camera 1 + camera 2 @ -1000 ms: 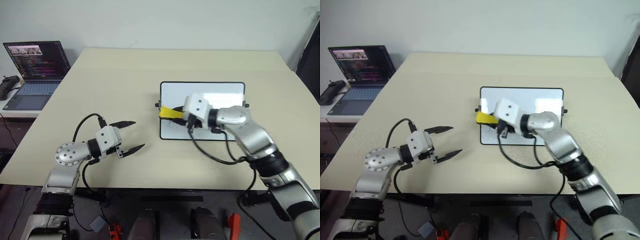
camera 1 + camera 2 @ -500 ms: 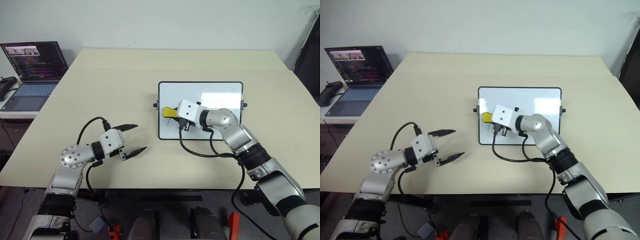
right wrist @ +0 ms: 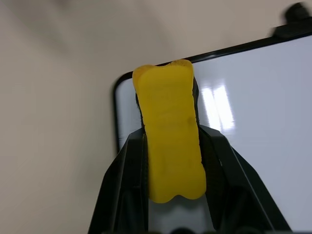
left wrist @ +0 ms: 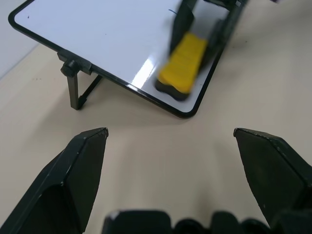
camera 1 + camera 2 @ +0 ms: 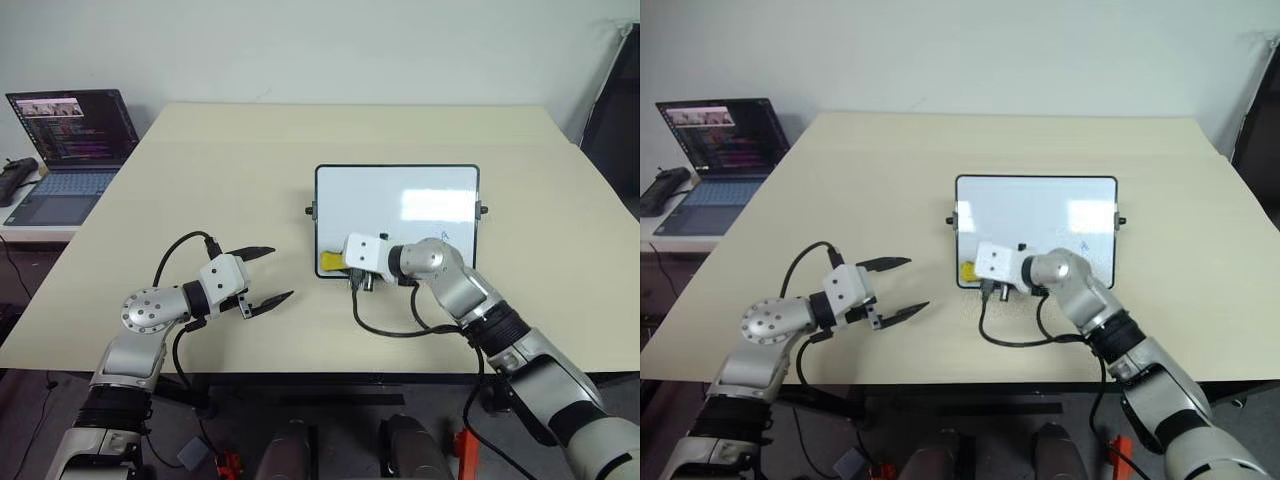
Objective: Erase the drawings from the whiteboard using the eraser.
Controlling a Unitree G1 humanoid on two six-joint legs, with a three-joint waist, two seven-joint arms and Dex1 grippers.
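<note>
The whiteboard (image 5: 400, 200) lies on the beige table, slightly propped on small legs. My right gripper (image 3: 168, 141) is shut on the yellow eraser (image 5: 332, 261), holding it by its long sides at the board's near left corner. In the left wrist view the eraser (image 4: 183, 61) has its dark underside down on the board surface. A tiny blue mark (image 5: 1084, 243) shows near the board's near right part; other drawings are too small to make out. My left gripper (image 5: 281, 271) hovers open over the bare table, left of the board, with nothing between its fingers.
An open laptop (image 5: 70, 135) stands on a side table at the far left, with a dark object (image 5: 15, 178) beside it. A black knob (image 5: 310, 211) sticks out from the board's left side. The right arm's cable loops on the table in front of the board.
My right gripper has carried the eraser down the board's left side, from about mid-height to the near left corner. The left gripper has stayed where it was.
</note>
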